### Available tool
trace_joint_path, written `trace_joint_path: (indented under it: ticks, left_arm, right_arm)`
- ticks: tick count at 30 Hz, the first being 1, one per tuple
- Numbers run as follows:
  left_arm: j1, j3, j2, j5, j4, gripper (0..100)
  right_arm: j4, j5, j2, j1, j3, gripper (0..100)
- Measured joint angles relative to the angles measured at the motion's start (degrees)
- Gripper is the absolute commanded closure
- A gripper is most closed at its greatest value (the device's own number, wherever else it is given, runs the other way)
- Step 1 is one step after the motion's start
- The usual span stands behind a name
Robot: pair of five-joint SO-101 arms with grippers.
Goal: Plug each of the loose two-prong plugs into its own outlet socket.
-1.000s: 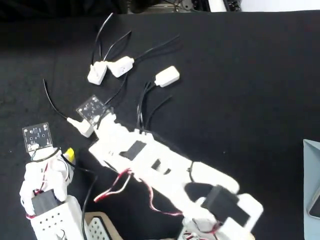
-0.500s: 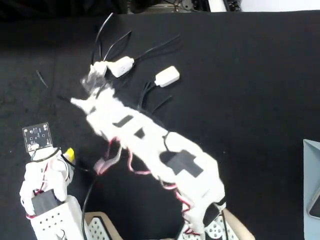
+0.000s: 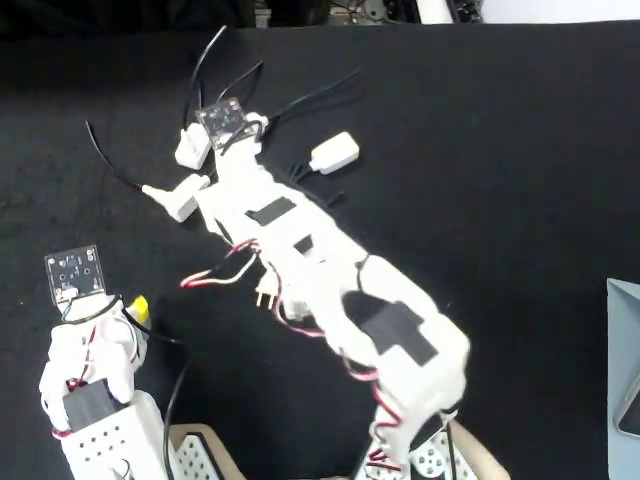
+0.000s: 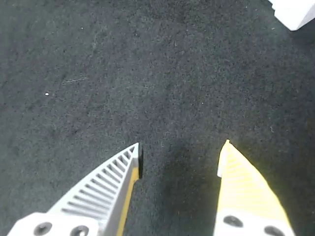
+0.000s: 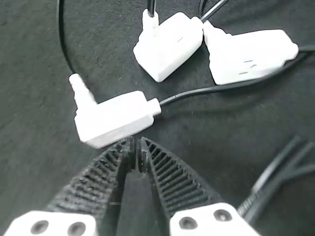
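Note:
Several white plug and socket pieces with black cords lie on the black mat. One piece with a stub (image 3: 180, 197) (image 5: 114, 117) lies just ahead of my right gripper (image 5: 137, 147), whose black fingers are shut with nothing seen between them. Two more pieces (image 5: 167, 44) (image 5: 248, 49) lie side by side beyond it, also in the high view (image 3: 192, 148) (image 3: 245, 132). Another piece (image 3: 334, 153) lies apart to the right. The right arm (image 3: 290, 240) stretches diagonally across the mat. My left gripper (image 4: 182, 147) is open over bare mat at the front left (image 3: 90, 360).
Black cords (image 3: 215, 60) fan out from the pieces toward the far edge. A grey-blue object (image 3: 625, 370) sits at the right edge. A white corner (image 4: 295, 10) shows at the edge of the left wrist view. Bare mat spreads across the right half.
The right arm swung away from the front toward the far cluster. The stubbed white piece moved with it, farther back on the mat. The left arm stayed still.

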Motion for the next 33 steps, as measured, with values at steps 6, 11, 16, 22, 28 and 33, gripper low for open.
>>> trace_joint_path:
  ticks: [6, 11, 16, 22, 28, 33]
  left_arm:
    - [0.0, 0.0, 0.0, 0.0, 0.0, 74]
    - [0.0, 0.0, 0.0, 0.0, 0.0, 74]
    - [0.0, 0.0, 0.0, 0.0, 0.0, 74]
    - [0.0, 0.0, 0.0, 0.0, 0.0, 74]
    - [0.0, 0.0, 0.0, 0.0, 0.0, 74]
    - [0.0, 0.0, 0.0, 0.0, 0.0, 74]
  right_arm:
    - [6.9, 0.0, -16.0, 0.0, 8.2, 98.0]
    - [12.4, 0.0, -27.7, 0.0, 14.2, 98.0]
    - [17.8, 0.0, -35.7, 0.0, 18.1, 97.9]
    - [22.9, 0.0, -42.4, 0.1, 21.8, 97.9]
    - [29.2, 0.0, -48.7, 0.1, 25.1, 97.9]
    - [33.9, 2.2, -53.8, 3.9, 27.3, 97.9]
